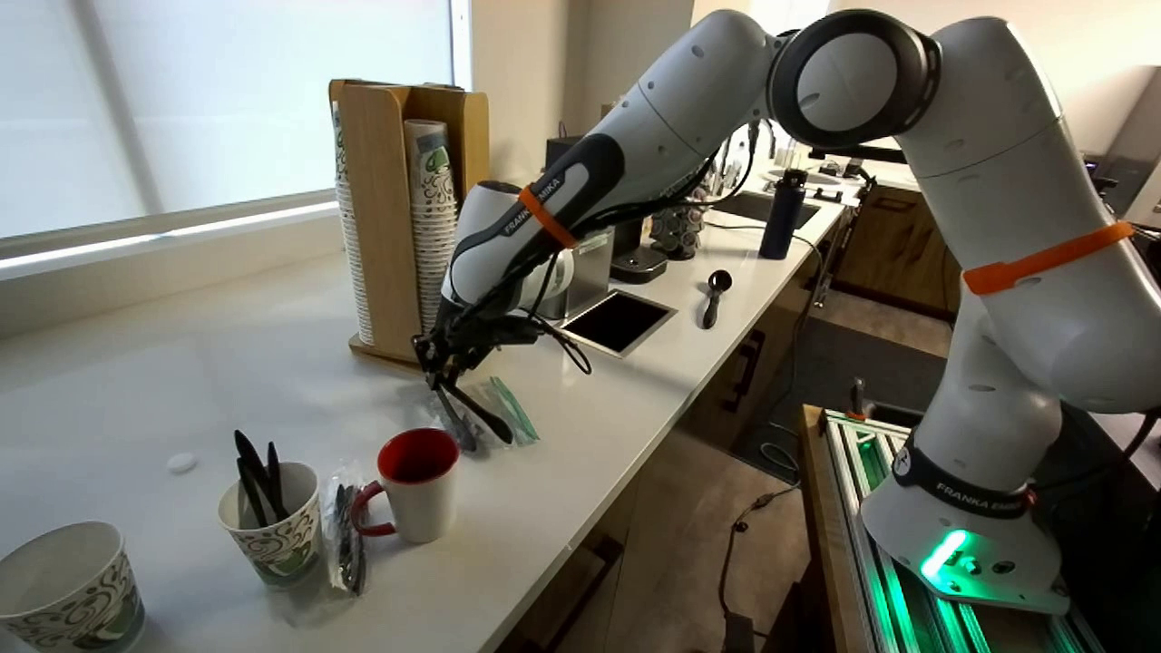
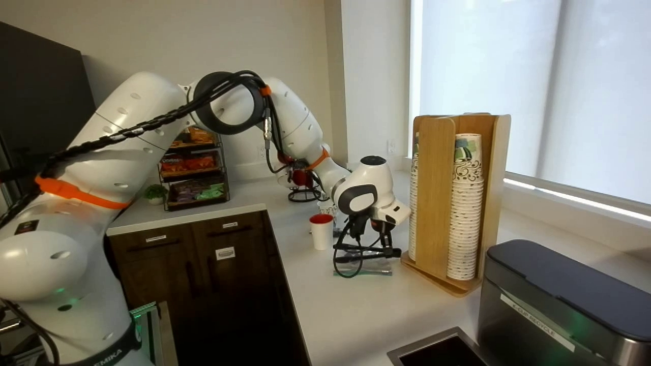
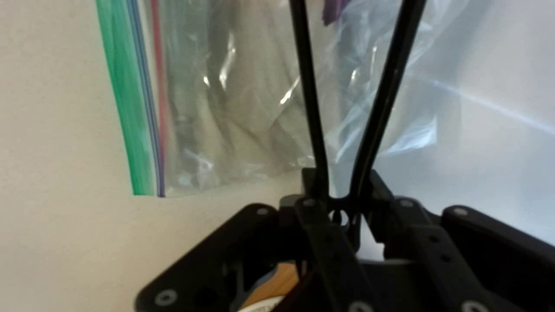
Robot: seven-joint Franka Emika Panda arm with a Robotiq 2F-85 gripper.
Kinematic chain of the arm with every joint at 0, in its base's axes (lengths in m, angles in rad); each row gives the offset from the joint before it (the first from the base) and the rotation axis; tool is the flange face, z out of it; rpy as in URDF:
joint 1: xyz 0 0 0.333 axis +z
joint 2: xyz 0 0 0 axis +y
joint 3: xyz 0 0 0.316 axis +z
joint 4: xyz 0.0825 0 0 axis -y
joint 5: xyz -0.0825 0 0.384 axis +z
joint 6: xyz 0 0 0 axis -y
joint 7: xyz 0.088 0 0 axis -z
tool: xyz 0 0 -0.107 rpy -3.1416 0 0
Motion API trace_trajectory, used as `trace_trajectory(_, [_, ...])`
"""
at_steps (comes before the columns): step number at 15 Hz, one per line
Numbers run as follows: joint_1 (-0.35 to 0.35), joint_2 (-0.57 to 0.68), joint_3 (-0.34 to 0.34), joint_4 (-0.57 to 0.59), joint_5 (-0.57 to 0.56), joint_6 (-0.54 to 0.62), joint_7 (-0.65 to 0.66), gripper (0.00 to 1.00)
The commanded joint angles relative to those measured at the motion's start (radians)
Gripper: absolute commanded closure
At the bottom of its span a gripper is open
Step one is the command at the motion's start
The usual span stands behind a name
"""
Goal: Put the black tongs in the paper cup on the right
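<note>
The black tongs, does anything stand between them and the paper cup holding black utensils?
Yes: a red-handled mug stands on or near the straight path from the black tongs to the paper cup; a plastic packet lies between mug and cup.

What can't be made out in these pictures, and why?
Gripped end of the black tongs: partly hidden by the jaws, wrist view.
Purple piece: cut off by the wrist view's top edge.
Lower ends of the black utensils: inside the paper cup, hidden by its wall in an exterior view.
Cabinet labels: too small to read in an exterior view.
</note>
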Motion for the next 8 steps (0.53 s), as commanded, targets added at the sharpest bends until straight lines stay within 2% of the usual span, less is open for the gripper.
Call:
trace_trajectory(1, [0.036, -0.070, -0.034, -0.093, -0.018, 0.058, -0.018, 0.93])
trace_trajectory(3, [0.046, -0.107, -0.036, -0.147, -0.029, 0.139, -0.051, 0.93])
trace_trajectory(5, [0.033, -0.132, -0.007, -0.189, -0.019, 0.236, -0.106, 0.93])
trace_trajectory(6, [0.019, -0.145, 0.017, -0.209, -0.010, 0.276, -0.136, 0.93])
trace_trajectory(8, [-0.053, -0.176, 0.125, -0.258, 0.017, 0.369, -0.232, 0.93])
